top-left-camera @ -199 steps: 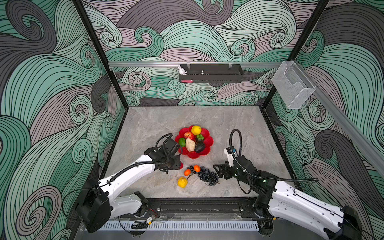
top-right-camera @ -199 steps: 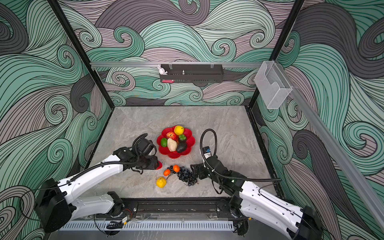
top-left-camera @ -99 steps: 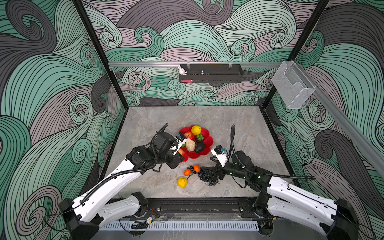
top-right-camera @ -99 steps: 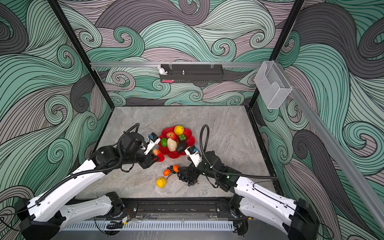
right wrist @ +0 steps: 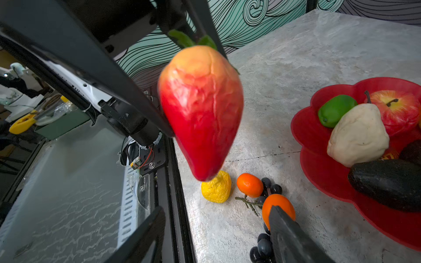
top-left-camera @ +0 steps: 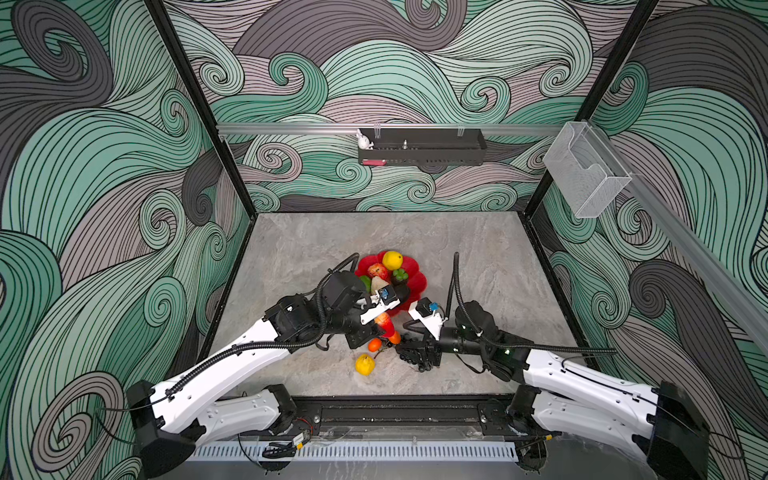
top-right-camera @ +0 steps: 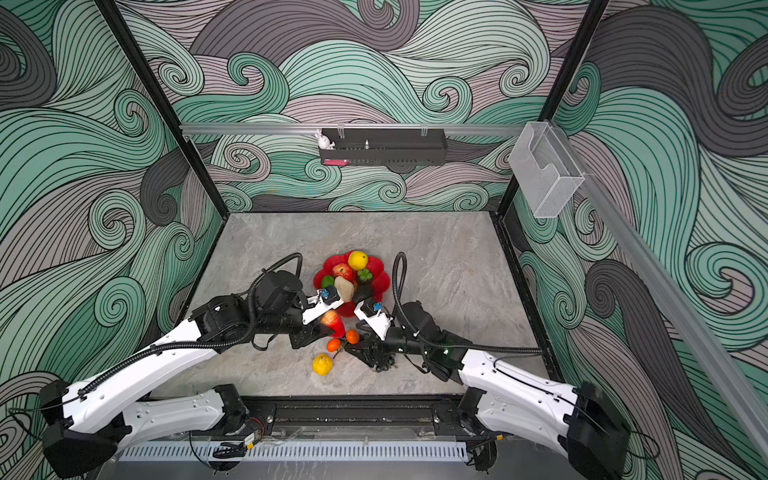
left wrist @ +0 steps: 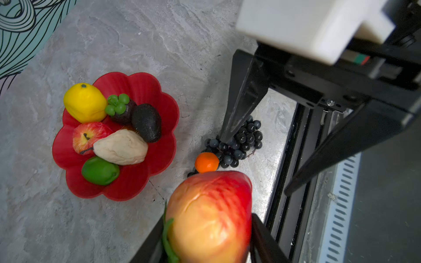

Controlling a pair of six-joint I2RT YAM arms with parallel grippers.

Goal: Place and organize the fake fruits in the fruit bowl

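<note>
1. Fake fruits (left wrist: pixel 120 149): one of them, a red-and-orange fruit (right wrist: pixel 200 113) with a green leaf, is clamped in the left claw (left wrist: pixel 207 217). It hangs pointed end down, clear of the tabletop (top-left-camera: pixel 316 249), just off the 6 o'clock rim of the fruit bowl (left wrist: pixel 145 86) in both top views.
2. The right claw (left wrist: pixel 256 166) stands apart and grips nothing. Its fingers hang well above the dark grape bunch (left wrist: pixel 241 141), back from the black rail (left wrist: pixel 296 148) at the tabletop's front edge.
3. Two small oranges (right wrist: pixel 250 185) lie against the grapes, with a crumpled yellow fruit (right wrist: pixel 216 187) just beside them. All of these rest on the tabletop at about 6 o'clock from the bowl.
4. The bowl sits near the tabletop's middle and holds six fruits:
   - a lemon (left wrist: pixel 84 102) at 12 o'clock
   - a lime (left wrist: pixel 100 170) at 9 o'clock
   - a red apple (left wrist: pixel 88 136)
   - a cream pear (left wrist: pixel 136 145)
   - a dark green-topped fruit (left wrist: pixel 118 109)
   - a black avocado (left wrist: pixel 147 123)
</note>
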